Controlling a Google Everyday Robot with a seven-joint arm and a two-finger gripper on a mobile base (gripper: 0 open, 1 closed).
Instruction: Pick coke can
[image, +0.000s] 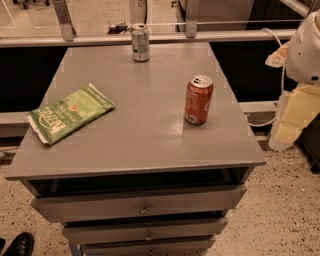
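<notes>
The coke can (198, 99) is orange-red with a silver top and pull tab. It stands upright on the right half of the grey table top (145, 125). My gripper (292, 117), pale yellow under a white arm housing (307, 47), hangs at the right edge of the view, beyond the table's right side and well apart from the can. It holds nothing that I can see.
A silver-green can (140, 42) stands upright at the table's far edge. A green snack bag (69, 112) lies flat on the left. Drawers (144, 204) sit below the top. A rail (150, 37) runs behind. A black shoe (19, 245) is at bottom left.
</notes>
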